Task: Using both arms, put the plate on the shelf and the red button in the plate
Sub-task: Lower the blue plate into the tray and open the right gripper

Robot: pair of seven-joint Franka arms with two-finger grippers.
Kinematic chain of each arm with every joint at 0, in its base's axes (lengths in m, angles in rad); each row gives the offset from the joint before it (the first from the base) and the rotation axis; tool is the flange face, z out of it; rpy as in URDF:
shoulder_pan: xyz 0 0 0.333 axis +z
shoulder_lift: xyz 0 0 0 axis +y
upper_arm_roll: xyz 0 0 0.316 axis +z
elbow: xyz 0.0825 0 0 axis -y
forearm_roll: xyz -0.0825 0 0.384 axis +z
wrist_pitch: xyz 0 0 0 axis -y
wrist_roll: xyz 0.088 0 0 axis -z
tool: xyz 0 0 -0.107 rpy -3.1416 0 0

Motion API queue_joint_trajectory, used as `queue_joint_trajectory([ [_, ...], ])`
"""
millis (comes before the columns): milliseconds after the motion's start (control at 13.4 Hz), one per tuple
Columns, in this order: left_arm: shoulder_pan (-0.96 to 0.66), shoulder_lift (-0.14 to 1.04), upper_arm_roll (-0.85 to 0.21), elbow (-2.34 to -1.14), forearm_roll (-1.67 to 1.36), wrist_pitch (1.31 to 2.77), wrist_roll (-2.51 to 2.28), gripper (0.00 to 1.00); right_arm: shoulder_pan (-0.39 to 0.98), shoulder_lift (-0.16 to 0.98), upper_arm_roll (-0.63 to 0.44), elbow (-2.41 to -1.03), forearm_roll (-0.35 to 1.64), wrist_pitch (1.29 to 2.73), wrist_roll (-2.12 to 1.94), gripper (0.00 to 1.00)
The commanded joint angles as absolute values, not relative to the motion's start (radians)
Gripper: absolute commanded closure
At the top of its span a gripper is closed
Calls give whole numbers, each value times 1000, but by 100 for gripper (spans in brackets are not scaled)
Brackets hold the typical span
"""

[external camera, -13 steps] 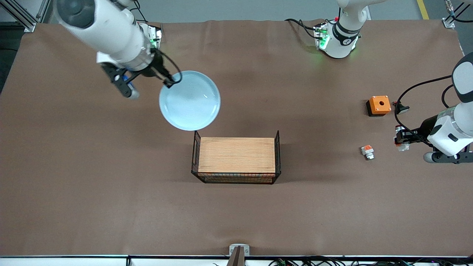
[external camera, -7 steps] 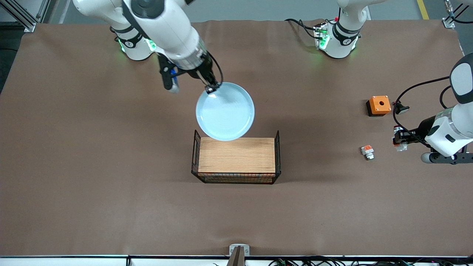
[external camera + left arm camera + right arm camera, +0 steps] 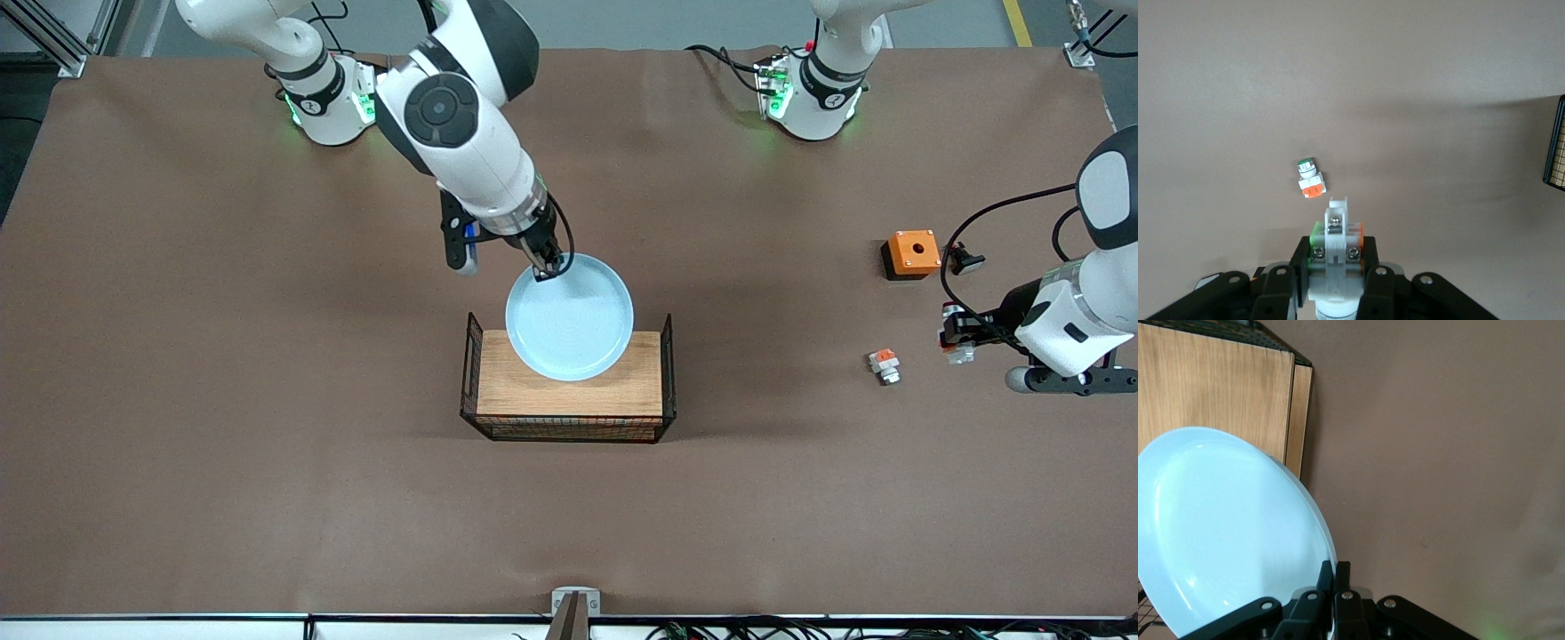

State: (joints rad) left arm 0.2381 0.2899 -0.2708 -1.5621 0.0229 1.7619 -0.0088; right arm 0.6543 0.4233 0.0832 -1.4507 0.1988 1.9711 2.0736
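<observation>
The pale blue plate (image 3: 569,320) hangs tilted over the wooden board in the wire basket (image 3: 669,373). My right gripper (image 3: 544,269) is shut on the plate's rim at the edge toward the robots' bases. In the right wrist view the plate (image 3: 1225,527) is pinched between the closed fingers of that gripper (image 3: 1335,568). My left gripper (image 3: 956,338) hovers high over the table at the left arm's end. It is shut on the red button (image 3: 1336,230), a white part with orange and green sides, held between its fingers (image 3: 1336,257).
A shorter white part with an orange end (image 3: 884,364) lies on the table beside the left gripper; it also shows in the left wrist view (image 3: 1309,179). An orange square box with a hole (image 3: 912,252) sits farther from the front camera. A small black part (image 3: 966,260) lies next to it.
My right arm has carried the plate from the right arm's end of the table to over the basket. My left gripper has shifted slightly with the button still in it.
</observation>
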Motion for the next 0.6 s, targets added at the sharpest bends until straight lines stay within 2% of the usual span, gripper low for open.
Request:
queue_joint_trajectory([
  [0,244,282,-276,-1566,3,1747,-25,100,669,491,69,-1373,170,1960,2099,99],
  [521,242,281,-296,-1557,3,1747,-84,100,652,551,69,-1368,137,2011,2077,98],
])
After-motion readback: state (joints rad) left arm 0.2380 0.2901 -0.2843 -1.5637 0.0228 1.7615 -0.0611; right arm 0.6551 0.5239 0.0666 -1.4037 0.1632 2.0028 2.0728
